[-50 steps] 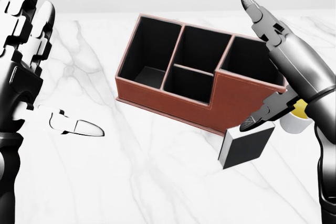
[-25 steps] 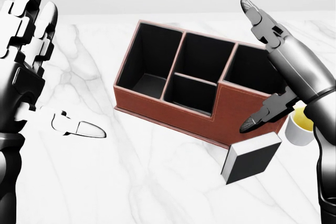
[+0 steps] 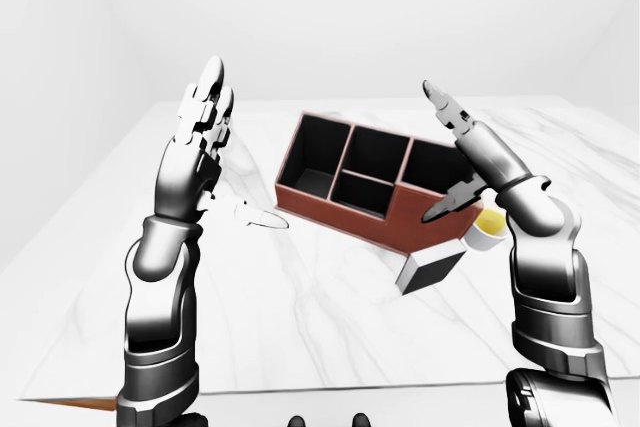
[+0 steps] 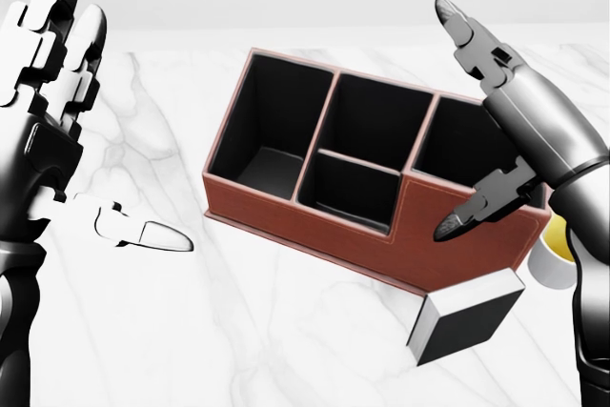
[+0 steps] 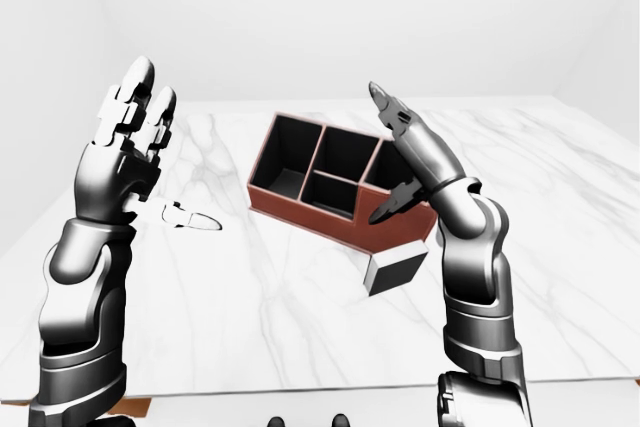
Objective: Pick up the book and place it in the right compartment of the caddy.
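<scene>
White marble table (image 4: 286,350), caddy (image 4: 315,226) compartments empty, book (image 4: 464,316) beside it, both hands spread.

Your head view looks down, close on the red-brown leather caddy (image 4: 381,235). Your two eye views sit farther off, sharing the whole white marble desk (image 3: 330,327) and both arms.

Marble table (image 4: 286,331); on it caddy (image 4: 457,245), book (image 4: 464,316), cup (image 4: 553,256).
</scene>
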Motion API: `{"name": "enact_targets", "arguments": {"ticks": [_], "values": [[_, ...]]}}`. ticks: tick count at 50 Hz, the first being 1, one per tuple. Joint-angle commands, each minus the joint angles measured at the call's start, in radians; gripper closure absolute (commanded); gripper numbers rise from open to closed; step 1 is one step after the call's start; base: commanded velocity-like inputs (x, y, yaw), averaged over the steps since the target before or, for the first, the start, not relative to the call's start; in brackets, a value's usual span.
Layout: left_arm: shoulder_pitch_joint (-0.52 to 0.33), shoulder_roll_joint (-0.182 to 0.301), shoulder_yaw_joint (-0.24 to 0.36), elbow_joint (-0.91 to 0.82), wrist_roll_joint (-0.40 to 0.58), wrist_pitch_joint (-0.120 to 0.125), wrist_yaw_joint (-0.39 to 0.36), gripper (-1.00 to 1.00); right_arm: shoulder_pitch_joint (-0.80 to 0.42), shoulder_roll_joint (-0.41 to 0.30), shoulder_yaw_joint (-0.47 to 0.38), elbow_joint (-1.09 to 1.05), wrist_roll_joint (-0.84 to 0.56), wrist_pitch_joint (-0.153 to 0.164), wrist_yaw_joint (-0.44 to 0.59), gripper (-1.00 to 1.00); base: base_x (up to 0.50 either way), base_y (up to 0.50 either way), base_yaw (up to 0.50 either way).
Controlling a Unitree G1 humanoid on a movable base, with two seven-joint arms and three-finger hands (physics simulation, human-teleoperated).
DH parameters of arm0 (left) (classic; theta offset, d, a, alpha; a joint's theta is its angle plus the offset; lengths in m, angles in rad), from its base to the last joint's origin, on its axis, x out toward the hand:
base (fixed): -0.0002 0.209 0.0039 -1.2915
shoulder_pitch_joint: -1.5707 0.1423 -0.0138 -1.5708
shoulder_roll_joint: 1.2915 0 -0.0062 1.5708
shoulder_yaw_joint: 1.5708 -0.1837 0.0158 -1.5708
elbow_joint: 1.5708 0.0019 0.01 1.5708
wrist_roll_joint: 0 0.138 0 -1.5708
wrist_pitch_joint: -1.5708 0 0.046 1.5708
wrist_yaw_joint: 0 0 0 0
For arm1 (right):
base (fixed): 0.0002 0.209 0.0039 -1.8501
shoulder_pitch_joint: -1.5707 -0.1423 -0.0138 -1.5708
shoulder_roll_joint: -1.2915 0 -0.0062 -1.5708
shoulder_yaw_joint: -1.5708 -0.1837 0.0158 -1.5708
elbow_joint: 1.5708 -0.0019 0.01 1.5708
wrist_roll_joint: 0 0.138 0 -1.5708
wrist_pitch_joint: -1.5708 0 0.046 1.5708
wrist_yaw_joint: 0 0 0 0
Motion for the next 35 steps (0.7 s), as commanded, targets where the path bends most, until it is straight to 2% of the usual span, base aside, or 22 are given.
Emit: {"name": "enact_targets", "arguments": {"ticks": [1,27,31,33,35], "values": [[0.001,0.000,0.001,-0.002,0.000,0.000,-0.002,-1.00,0.002,0.004,0.003,-0.001,-0.004,0.000,-0.003,-1.00,0.13,0.00,0.00],[0.010,-0.005,-0.003,-0.012,0.006,0.000,-0.005,-1.00,0.027,0.008,0.006,0.002,-0.014,0.000,-0.011,-1.00,0.12,0.00,0.00],[0.010,-0.005,-0.001,-0.007,0.006,0.000,-0.004,-1.00,0.034,-0.008,-0.001,-0.016,-0.034,0.000,-0.041,-1.00,0.00,0.00,0.00],[0.010,-0.004,-0.001,-0.008,0.005,0.000,-0.003,-1.00,0.038,0.004,-0.016,-0.058,0.005,0.000,-0.017,-1.00,0.00,0.00,0.00],[0.012,-0.005,-0.001,-0.009,0.005,0.000,-0.003,-1.00,0.049,-0.005,-0.011,-0.080,-0.034,0.000,-0.037,-1.00,0.00,0.00,0.00]]}}
